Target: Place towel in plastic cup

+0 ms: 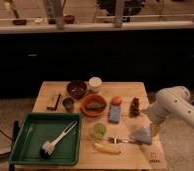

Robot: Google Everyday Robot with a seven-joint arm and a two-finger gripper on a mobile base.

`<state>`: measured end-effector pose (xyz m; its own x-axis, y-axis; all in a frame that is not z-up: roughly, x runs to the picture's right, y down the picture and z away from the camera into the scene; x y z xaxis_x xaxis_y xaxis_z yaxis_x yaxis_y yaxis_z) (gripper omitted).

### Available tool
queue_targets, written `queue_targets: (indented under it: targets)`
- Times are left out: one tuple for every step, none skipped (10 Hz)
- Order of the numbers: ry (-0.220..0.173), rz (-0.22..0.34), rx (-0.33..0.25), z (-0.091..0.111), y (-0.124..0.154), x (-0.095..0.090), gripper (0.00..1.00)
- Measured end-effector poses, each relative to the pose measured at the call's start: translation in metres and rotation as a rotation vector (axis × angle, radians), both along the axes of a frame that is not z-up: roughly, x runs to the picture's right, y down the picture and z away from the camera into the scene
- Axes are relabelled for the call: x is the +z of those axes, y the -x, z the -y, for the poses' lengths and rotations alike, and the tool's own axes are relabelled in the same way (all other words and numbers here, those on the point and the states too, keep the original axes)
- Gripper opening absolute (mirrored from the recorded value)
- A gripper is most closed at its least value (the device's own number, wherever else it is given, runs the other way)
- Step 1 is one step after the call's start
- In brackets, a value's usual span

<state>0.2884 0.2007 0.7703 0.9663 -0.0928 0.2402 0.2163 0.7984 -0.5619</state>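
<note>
Wooden table (pixel 140 91) carries a crowded spread, and the pale blue towel (pixel 141 135) lies crumpled near its front right corner, close to the right edge. The gripper (pixel 153 130) hangs at the end of the white arm (pixel 174 106), which comes in from the right over that edge. It sits just beside the towel's right side, and it is open, though whether it is touching the cloth cannot be told. The green plastic cup (pixel 99 130) stands upright left of the towel, with a fork (pixel 119 140) lying between them and a banana (pixel 106 147) just in front of the cup near the front edge. Behind the fork lies a blue sponge (pixel 114 115). A red bowl (pixel 94 106) sits behind the cup. A green tray (pixel 37 131) fills the front left corner and holds a brush (pixel 57 141). Bare wood shows along the right rear of the table and in the front right corner.
</note>
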Motion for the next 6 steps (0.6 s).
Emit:
queue_targets:
  targets:
    - [0.014, 0.006, 0.006, -0.007, 0.004, 0.004, 0.80]
    - [0.024, 0.005, 0.012, -0.013, 0.005, 0.006, 0.80]
    - [0.032, 0.001, 0.019, -0.018, 0.004, 0.007, 0.80]
    - [0.044, -0.012, 0.039, -0.027, 0.002, 0.010, 0.80]
    - [0.049, -0.018, 0.049, -0.032, 0.000, 0.011, 0.80]
    - [0.055, -0.024, 0.061, -0.038, -0.002, 0.012, 0.80]
